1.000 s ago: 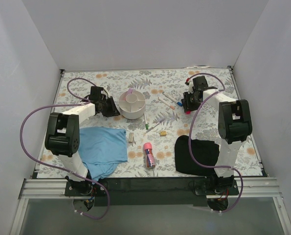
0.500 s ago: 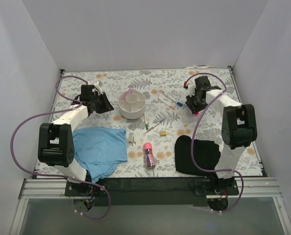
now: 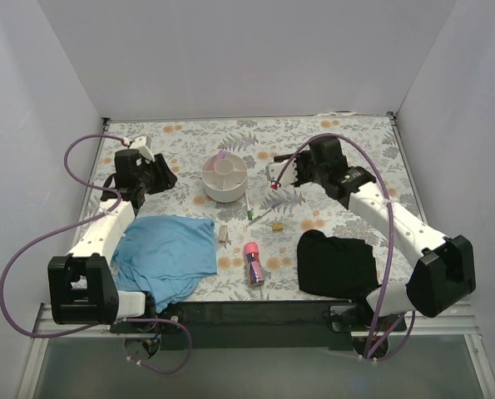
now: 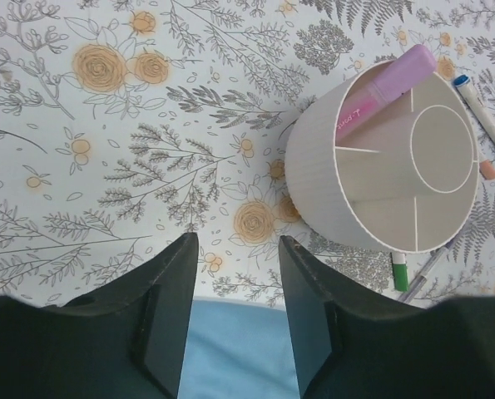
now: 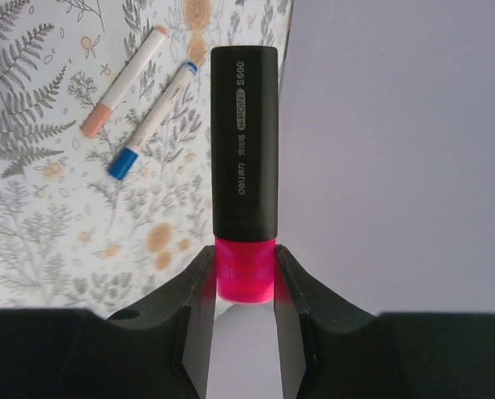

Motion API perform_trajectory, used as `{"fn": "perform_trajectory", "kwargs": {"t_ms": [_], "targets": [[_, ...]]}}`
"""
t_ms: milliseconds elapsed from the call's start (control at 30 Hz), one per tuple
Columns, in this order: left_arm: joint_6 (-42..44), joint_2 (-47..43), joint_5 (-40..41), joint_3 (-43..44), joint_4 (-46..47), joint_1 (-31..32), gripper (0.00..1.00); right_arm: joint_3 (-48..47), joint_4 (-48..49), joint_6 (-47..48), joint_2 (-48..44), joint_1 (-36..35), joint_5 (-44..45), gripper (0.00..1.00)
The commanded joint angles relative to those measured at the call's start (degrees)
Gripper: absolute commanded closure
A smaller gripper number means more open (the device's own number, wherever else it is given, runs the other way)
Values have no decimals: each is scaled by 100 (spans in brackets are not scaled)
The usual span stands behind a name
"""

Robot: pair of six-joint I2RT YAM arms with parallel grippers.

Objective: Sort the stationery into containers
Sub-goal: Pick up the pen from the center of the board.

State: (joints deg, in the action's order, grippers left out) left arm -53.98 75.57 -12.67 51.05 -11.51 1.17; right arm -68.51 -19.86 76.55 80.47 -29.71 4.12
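We see a left arm (image 3: 106,226) and right arm (image 3: 397,218) with white shells and chunky black joint housings, a purple cable (image 3: 67,158) looping along each; the left gripper (image 4: 235,249) and right gripper (image 5: 245,258) have matte black fingers (image 4: 168,316)

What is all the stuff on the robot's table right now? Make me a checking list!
Surface: flowery tabletop, flat.
Job's things: white organiser with a pink marker in an outer compartment; blue-capped pen and pink tube lie loose.
Clutter: blue cloth, black cloth.
Claws: left claw open and empty; right claw shut on the highlighter.
Cables: purple cables loop off both arms.
Surroundings: white walls.
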Motion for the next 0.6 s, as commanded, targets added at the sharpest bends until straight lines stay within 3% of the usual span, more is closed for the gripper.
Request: {"fn": "perform_trajectory", "kwargs": {"t_ms": [0,133,367,467,567], "targets": [[186,-385,291,-165,149,-82,55,593,1140,2766,-75,-279,150,99],[124,-710,291,-401,166,-282,55,752,2309,4004,126,-526,220,99],[115,-1202,169,-894,263,-416,55,-74,3188,4595,1189,-904,335,99],[264,-1142,-349,-886,289,-425,55,-381,3479,4754,1602,-966,221,99],[378,-826,-1429,-527,420,-425,53,-777,3611,4825,1997,-1027,151,99]]}}
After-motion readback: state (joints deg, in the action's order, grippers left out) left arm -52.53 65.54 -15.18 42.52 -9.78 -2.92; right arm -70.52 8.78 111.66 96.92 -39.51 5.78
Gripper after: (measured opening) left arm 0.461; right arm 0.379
